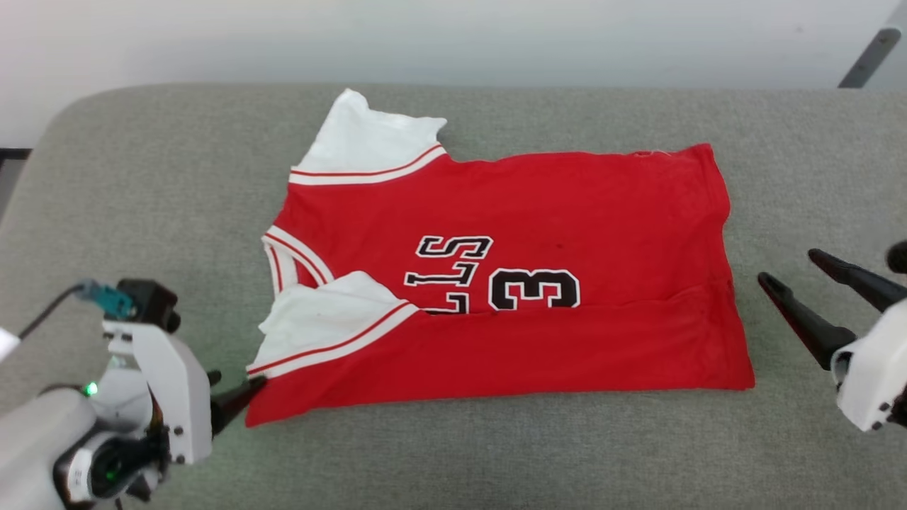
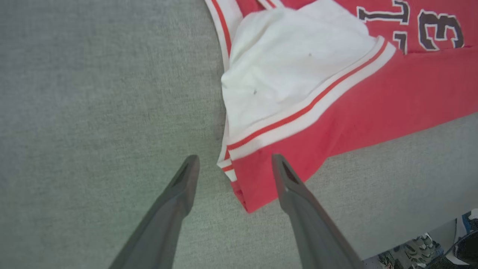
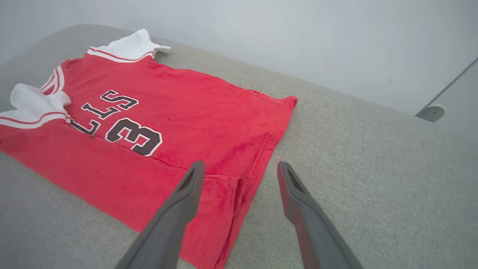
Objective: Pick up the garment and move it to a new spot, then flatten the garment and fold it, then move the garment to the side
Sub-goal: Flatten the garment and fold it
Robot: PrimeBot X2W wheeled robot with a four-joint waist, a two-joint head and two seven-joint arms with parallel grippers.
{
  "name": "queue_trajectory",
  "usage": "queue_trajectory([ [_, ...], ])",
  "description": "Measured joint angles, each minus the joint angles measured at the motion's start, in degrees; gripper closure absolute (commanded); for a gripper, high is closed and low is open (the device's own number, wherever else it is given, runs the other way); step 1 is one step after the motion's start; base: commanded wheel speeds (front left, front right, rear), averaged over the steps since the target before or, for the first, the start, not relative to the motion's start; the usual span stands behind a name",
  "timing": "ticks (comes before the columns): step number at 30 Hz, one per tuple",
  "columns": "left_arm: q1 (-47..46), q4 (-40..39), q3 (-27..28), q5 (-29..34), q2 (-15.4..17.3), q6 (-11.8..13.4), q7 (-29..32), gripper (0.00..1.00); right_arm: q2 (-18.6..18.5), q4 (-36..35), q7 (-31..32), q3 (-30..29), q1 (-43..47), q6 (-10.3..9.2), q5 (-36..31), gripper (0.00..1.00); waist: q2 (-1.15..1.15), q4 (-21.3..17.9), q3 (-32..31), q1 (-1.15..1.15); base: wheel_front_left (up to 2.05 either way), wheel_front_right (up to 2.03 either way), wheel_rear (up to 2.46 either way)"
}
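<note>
The garment (image 1: 531, 212) lies flat on the grey padded table (image 1: 142, 177), collar to the left. It is bright red with white sleeve ends and black letters and a "3". Its near long edge is folded up over the lower part of the print. My left gripper (image 1: 237, 389) is open at the garment's near left corner. In the left wrist view the garment's (image 2: 373, 104) corner lies between that gripper's (image 2: 235, 160) spread fingers. My right gripper (image 1: 790, 266) is open just off the right hem. In the right wrist view it (image 3: 241, 166) hovers over the hem's near corner of the garment (image 3: 186, 97).
A pale wall runs behind the table, with a grey metal bracket (image 1: 868, 57) at the top right. The table's near edge (image 2: 410, 239) drops to a floor where shoes (image 2: 422, 248) stand. Bare grey padding surrounds the garment on all sides.
</note>
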Motion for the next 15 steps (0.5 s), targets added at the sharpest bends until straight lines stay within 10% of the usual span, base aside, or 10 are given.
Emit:
queue_trajectory([
  [15, 2.38, 5.36, -0.38, -1.07, -0.94, -1.6, -1.11, 0.0, 10.63, -15.39, 5.68, -17.25, 14.01, -0.01, -7.28, 0.0, 0.0, -2.89, 5.33, 0.0, 0.0, 0.0, 0.0],
])
